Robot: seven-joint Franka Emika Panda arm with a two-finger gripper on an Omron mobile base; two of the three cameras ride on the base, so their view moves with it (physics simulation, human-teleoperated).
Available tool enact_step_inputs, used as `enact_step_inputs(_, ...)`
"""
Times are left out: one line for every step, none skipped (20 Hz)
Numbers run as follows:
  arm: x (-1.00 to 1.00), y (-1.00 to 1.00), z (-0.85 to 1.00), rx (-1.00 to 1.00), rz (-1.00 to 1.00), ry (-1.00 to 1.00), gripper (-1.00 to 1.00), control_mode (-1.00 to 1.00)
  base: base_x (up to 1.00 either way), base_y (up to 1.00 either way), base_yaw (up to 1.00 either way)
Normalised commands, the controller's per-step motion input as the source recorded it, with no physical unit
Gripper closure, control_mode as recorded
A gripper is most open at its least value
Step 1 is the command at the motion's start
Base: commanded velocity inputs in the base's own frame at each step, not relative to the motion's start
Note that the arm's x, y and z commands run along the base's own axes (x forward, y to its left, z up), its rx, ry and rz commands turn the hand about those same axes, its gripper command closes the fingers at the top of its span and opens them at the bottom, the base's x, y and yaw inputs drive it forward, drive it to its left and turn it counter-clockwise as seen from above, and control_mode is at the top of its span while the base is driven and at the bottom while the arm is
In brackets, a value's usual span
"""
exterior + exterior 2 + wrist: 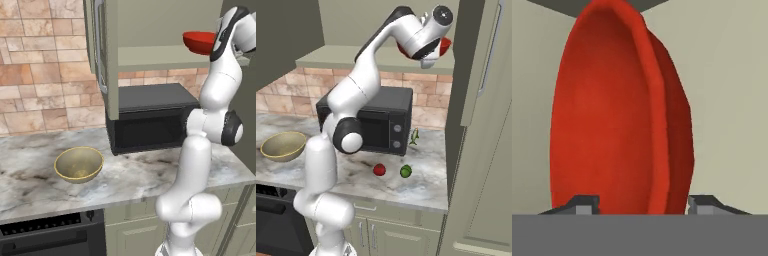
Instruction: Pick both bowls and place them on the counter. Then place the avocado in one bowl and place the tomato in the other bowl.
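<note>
The shallow red bowl (197,42) (445,46) sits on the open cabinet's shelf (155,56) above the microwave. In the hand view the red bowl (612,125) is seen edge-on, and my gripper (642,206) stands open with one fingertip on each side of its near rim. The tan-olive bowl (78,164) (283,145) rests upright on the marble counter (145,176) (428,187), left of the microwave. The tomato (379,170) and the avocado (405,171) lie side by side on the counter in front of the microwave.
A black microwave (150,120) (381,125) stands on the counter under the shelf. The cabinet doors (102,55) (481,75) hang open on both sides. A small green object (414,136) stands right of the microwave. An oven (45,235) sits below the counter's left end.
</note>
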Motion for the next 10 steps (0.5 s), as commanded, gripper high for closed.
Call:
enact_step_inputs(-0.05,0.00,-0.21,-0.01,0.11,0.15,1.00,-1.00,0.00,0.00,0.00)
enact_step_inputs(-0.07,0.00,-0.24,-0.03,0.11,0.16,1.00,-1.00,0.00,0.00,0.00)
enact_step_inputs(-0.10,0.00,-0.30,-0.04,0.11,0.14,1.00,-1.00,0.00,0.00,0.00)
enact_step_inputs(-0.11,0.00,-0.30,-0.05,0.10,0.13,1.00,-1.00,0.00,0.00,0.00)
enact_step_inputs(-0.08,0.00,-0.35,-0.05,0.10,0.17,1.00,-1.00,0.00,0.00,0.00)
enact_step_inputs(-0.11,0.00,-0.39,-0.04,0.11,0.17,1.00,-1.00,0.00,0.00,0.00)
enact_step_inputs(-0.10,0.03,-0.39,-0.03,0.11,0.17,1.00,-1.00,0.00,0.00,0.00)
enact_step_inputs(-0.12,0.03,-0.37,-0.03,0.11,0.18,1.00,-1.00,0.00,0.00,0.00)
enact_step_inputs(-0.15,0.03,-0.25,-0.01,0.12,0.16,1.00,-1.00,0.00,0.00,0.00)
enact_step_inputs(-0.29,0.07,-0.12,0.00,0.13,0.12,1.00,-1.00,0.00,0.00,0.00)
